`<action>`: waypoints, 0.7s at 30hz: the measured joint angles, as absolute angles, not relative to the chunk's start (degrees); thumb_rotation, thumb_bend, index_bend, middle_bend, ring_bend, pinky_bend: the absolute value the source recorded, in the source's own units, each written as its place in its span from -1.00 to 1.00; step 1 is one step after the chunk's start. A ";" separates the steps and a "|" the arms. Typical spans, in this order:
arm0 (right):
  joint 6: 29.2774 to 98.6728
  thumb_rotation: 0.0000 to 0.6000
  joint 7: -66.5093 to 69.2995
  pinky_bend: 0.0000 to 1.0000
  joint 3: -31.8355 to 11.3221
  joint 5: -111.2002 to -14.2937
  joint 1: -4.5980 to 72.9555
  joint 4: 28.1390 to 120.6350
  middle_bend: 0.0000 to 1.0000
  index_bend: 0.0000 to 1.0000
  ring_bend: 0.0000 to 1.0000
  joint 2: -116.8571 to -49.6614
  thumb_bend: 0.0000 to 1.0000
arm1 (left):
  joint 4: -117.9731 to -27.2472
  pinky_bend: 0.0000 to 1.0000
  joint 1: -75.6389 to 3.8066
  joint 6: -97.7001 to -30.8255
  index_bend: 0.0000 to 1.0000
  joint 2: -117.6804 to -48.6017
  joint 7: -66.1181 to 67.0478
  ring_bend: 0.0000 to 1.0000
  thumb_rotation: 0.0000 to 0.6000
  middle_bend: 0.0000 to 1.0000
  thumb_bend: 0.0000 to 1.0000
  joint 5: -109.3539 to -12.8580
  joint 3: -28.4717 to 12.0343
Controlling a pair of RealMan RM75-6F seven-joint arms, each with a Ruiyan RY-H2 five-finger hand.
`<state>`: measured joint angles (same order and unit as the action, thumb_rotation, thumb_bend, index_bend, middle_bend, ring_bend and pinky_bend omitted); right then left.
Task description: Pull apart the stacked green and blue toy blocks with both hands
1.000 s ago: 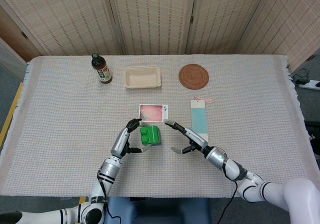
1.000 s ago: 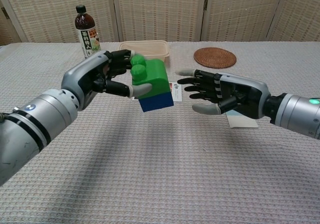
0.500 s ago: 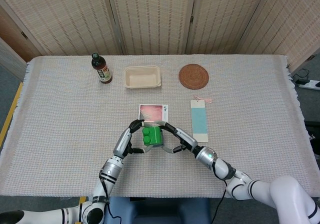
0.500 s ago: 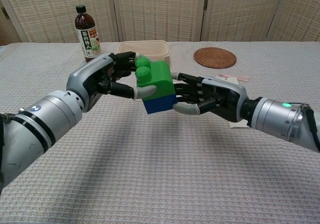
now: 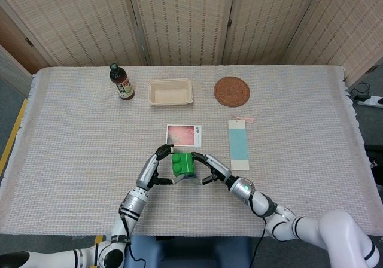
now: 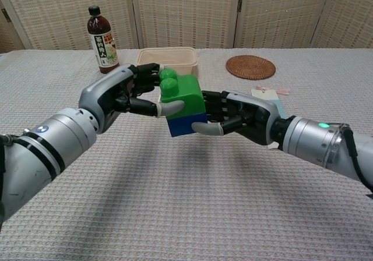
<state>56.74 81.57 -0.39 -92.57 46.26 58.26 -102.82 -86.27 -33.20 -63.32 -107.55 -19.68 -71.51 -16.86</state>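
At centre frame, above the table (image 5: 72, 160), the left hand (image 6: 122, 92) grips the green block (image 6: 185, 97) from the left. The right hand (image 6: 239, 116) closes its fingers on the stack (probably on the blue block (image 6: 186, 124), partly hidden). The green block still sits on the blue one.

Lighting: bright, even, diffuse, from overhead. Shadows: soft, faint grey patches on the woven beige tablecloth (image 6: 192, 214) below the silver-and-black left hand (image 6: 125, 92) and silver-and-black right hand (image 6: 239, 116). Glare: mild sheen on forearm casings. Focus: sharp in both views. Distortion: chest view enlarges the near forearms at its lower corners.
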 measured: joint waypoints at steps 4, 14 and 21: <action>56.51 1.00 80.27 -0.98 -1.00 -91.46 46.13 58.18 -0.16 -0.17 -0.50 -103.33 -0.19 | -86.39 -1.00 -33.20 -63.30 0.12 -107.51 -19.89 -0.71 1.00 0.32 -0.27 -71.53 -16.75; 56.80 1.00 76.75 -0.86 -2.82 -89.16 45.41 58.05 0.15 0.23 -0.20 -104.89 -0.19 | -86.13 -1.00 -33.20 -63.24 0.12 -107.60 -20.51 -0.71 1.00 0.32 -0.28 -71.61 -16.60; 56.88 1.00 72.99 -0.82 -3.37 -88.18 44.73 57.79 0.29 0.41 -0.10 -105.48 -0.19 | -86.32 -1.00 -33.33 -63.61 0.13 -107.36 -21.65 -0.70 1.00 0.32 -0.27 -72.60 -16.74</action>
